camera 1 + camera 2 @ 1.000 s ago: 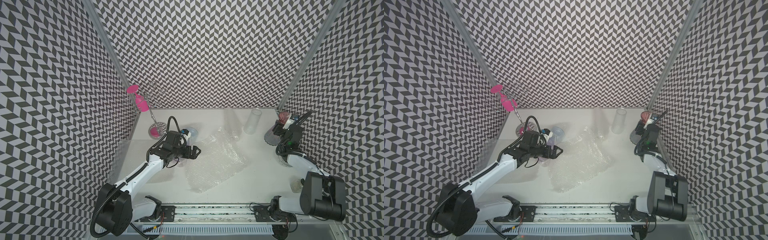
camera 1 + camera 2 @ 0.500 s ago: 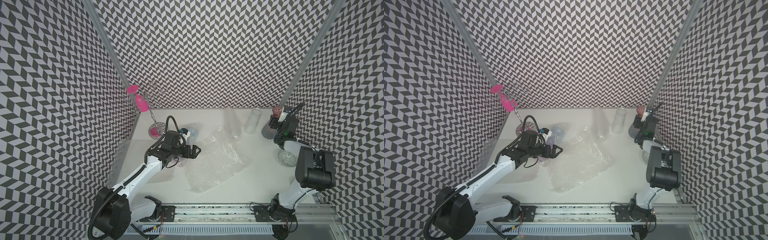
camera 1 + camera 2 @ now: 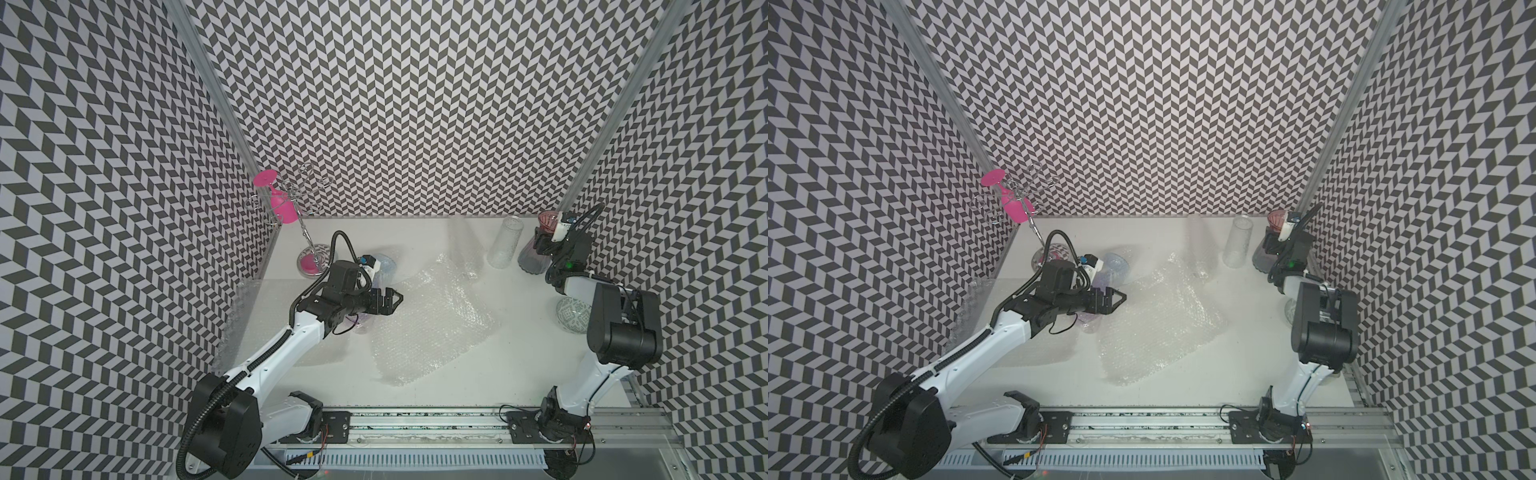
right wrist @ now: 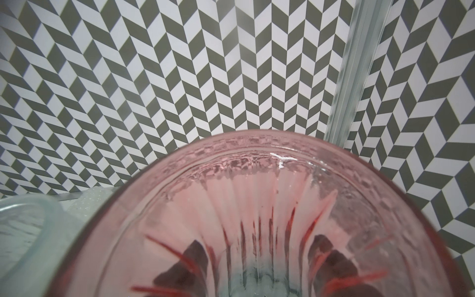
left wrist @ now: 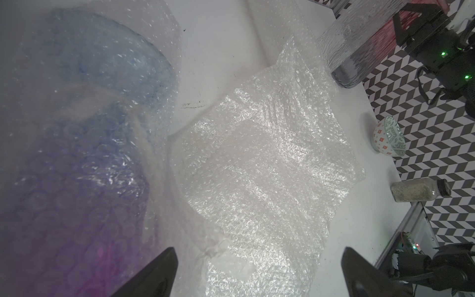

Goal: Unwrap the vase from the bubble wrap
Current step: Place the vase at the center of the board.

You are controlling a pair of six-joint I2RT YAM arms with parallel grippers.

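A vase (image 3: pixel 382 266) (image 3: pixel 1115 266), blue shading to purple, lies on the white table, still covered in bubble wrap (image 5: pixel 77 154). My left gripper (image 3: pixel 395 297) (image 3: pixel 1119 297) (image 5: pixel 258 253) hovers open beside it, over the edge of a loose, flattened bubble wrap sheet (image 3: pixel 432 328) (image 3: pixel 1158 324) (image 5: pixel 270 167), with nothing between its fingers. In the back right corner my right gripper (image 3: pixel 544 245) (image 3: pixel 1273 245) is shut on the neck of a bare pink ribbed glass vase (image 3: pixel 533 261) (image 4: pixel 257 205). Its fingers (image 4: pixel 190 264) show darkly through the glass on both sides.
A clear textured glass cylinder (image 3: pixel 505 243) stands next to the pink vase. A patterned bowl (image 3: pixel 572 314) and a spice jar (image 5: pixel 419 191) sit by the right wall. A wire rack (image 3: pixel 313 259) with a pink wine glass (image 3: pixel 279 203) stands back left. Another bubble wrap sheet (image 3: pixel 241 320) leans on the left wall.
The right arm has folded up, and its gripper has carried the pink vase a little further back toward the corner. The left arm has not moved.
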